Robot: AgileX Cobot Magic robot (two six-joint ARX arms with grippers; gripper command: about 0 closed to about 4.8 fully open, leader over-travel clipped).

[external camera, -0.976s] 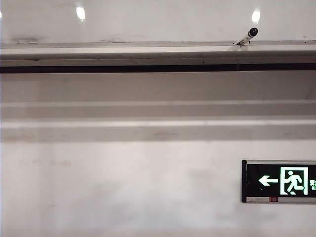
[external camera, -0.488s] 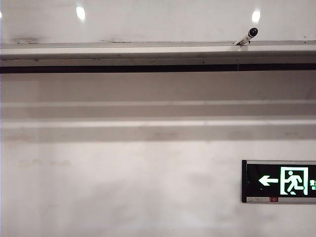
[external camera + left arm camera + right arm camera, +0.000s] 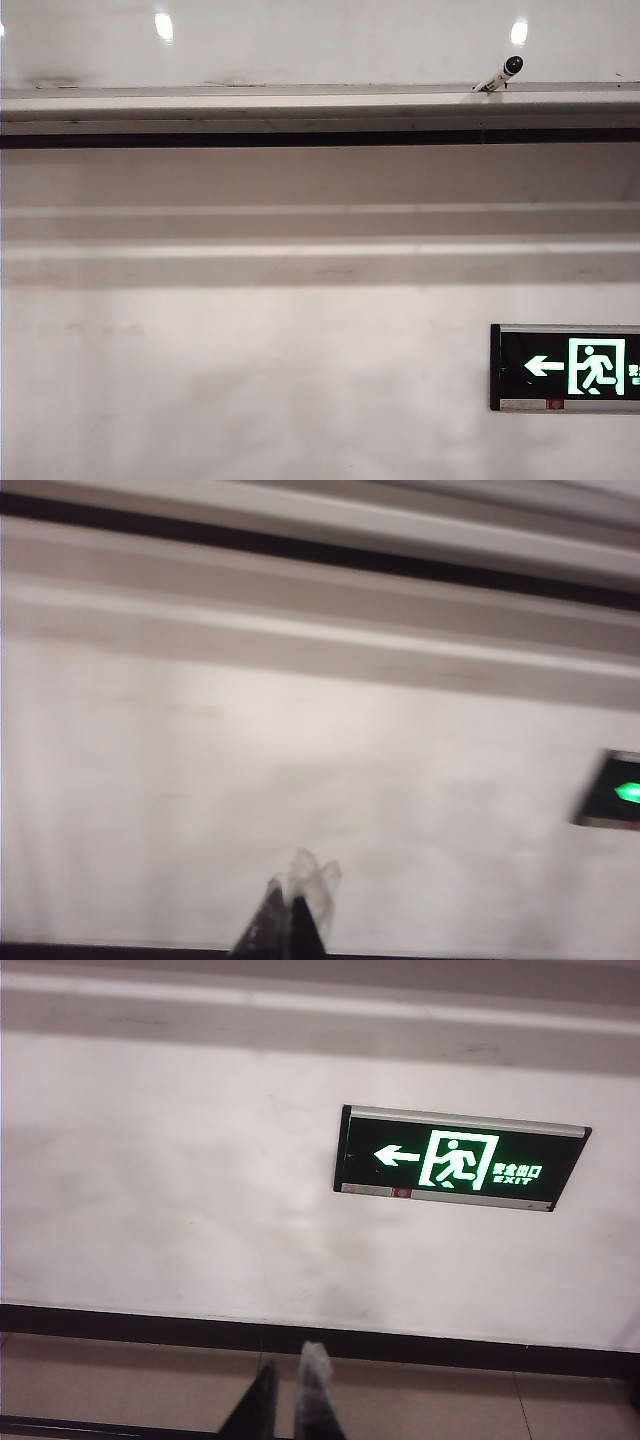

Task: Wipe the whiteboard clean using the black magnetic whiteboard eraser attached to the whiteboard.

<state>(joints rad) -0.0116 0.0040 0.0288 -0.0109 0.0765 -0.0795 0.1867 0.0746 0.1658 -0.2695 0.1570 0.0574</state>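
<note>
The whiteboard [image 3: 320,45] is the glossy white panel along the top of the exterior view, with two lamp spots mirrored in it and a long grey rail [image 3: 320,105] below it. No pen strokes show on the visible strip. The black eraser is out of view. Neither gripper appears in the exterior view. My left gripper [image 3: 290,895] is blurred in its wrist view, its dark fingers pressed together with nothing between them, pointing at the matte wall. My right gripper [image 3: 290,1370] is shut and empty, pointing at the wall's dark baseboard [image 3: 320,1335].
A marker with a black cap [image 3: 500,75] leans on the rail at the right. A black green-lit exit sign [image 3: 565,367] hangs on the matte white wall [image 3: 250,380] below the board, also seen as the exit sign [image 3: 460,1160]. Tiled floor [image 3: 120,1385] lies below.
</note>
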